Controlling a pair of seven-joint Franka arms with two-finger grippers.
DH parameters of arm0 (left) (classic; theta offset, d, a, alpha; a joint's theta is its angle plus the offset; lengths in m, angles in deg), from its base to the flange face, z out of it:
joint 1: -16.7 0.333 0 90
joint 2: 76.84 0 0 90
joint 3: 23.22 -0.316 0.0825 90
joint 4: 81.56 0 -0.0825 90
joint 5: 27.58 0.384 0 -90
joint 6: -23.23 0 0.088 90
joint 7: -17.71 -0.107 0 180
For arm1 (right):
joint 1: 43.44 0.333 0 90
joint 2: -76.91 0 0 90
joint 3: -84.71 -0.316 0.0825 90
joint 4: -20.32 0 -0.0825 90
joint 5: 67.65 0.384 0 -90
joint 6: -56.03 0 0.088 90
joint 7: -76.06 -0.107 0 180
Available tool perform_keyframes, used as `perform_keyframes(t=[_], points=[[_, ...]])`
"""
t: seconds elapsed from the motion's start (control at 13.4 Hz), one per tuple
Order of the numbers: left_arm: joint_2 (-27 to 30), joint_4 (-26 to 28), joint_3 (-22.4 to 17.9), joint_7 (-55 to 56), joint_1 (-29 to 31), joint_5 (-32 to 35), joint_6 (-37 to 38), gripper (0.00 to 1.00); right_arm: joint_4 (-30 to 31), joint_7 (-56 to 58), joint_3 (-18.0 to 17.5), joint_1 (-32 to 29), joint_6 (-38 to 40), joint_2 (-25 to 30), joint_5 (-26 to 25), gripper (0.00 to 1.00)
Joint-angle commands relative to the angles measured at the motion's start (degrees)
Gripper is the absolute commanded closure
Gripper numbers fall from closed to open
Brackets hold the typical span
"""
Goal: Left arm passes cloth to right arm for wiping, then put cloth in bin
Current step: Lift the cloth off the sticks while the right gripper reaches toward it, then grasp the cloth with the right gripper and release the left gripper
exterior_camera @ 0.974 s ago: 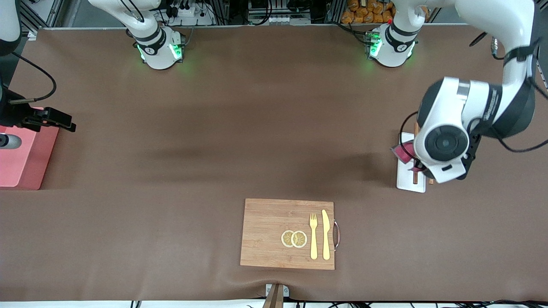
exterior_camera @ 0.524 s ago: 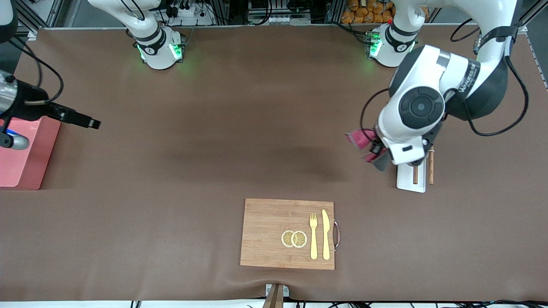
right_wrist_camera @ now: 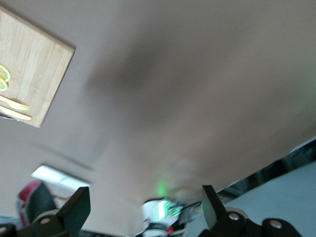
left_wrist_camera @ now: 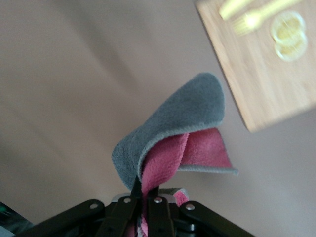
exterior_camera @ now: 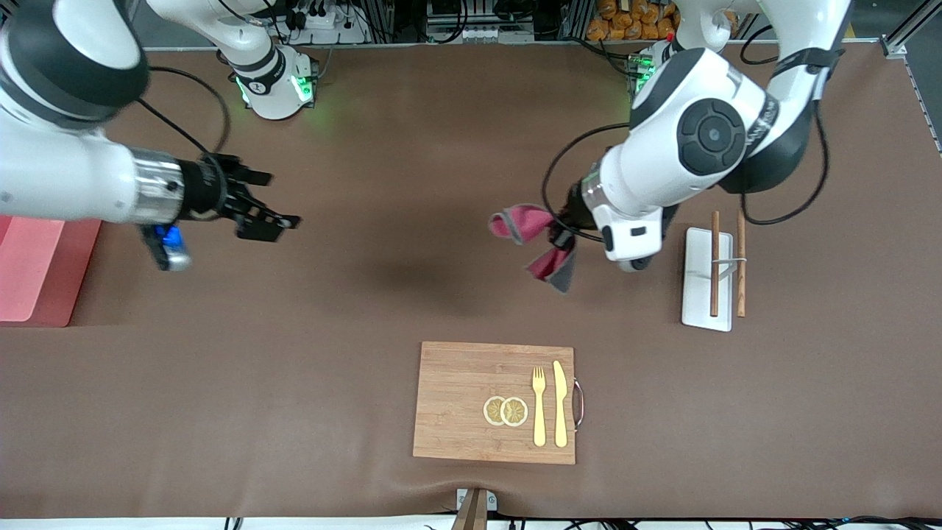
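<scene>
L gripper point(exterior_camera: 563, 234) is up over the bare table point(exterior_camera: 368, 331), jaws clenched on one edge of the cloth point(exterior_camera: 541, 243), so the rest hangs loose below and ahead of them, free for a 2nd grip. R gripper point(exterior_camera: 268, 217) is up too, jaws spread wide and facing the cloth, prob. for the handover. Bin point(exterior_camera: 33, 269) lies under the R arm, well apart from both jaws.
</scene>
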State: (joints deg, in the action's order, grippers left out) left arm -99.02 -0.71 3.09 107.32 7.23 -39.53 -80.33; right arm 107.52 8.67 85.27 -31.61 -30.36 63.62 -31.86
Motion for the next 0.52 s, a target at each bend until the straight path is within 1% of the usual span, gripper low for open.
perform_keyframes(t=[0.0,0.15,0.37,0.45], points=[[-1.37,-1.41,0.31,3.36,-2.91,-4.73,-7.06,1.0,-2.29,-8.61,0.41,1.78,-3.5,-3.84,7.17,0.0],[-2.07,-1.41,0.31,8.1,-5.28,-5.01,-11.91,1.0,-2.29,-12.75,0.41,3.88,-7.8,-5.87,10.96,0.0],[-3.3,-1.41,0.23,12.59,-7.92,-5.01,-19.37,1.0,-2.29,-18.36,0.41,9.15,-16.94,-7.8,11.59,0.0],[-3.65,-1.32,0.22,13.91,-8.54,-4.92,-21.49,1.0,-2.29,-20.91,0.41,10.74,-18.88,-8.33,11.5,0.0]])
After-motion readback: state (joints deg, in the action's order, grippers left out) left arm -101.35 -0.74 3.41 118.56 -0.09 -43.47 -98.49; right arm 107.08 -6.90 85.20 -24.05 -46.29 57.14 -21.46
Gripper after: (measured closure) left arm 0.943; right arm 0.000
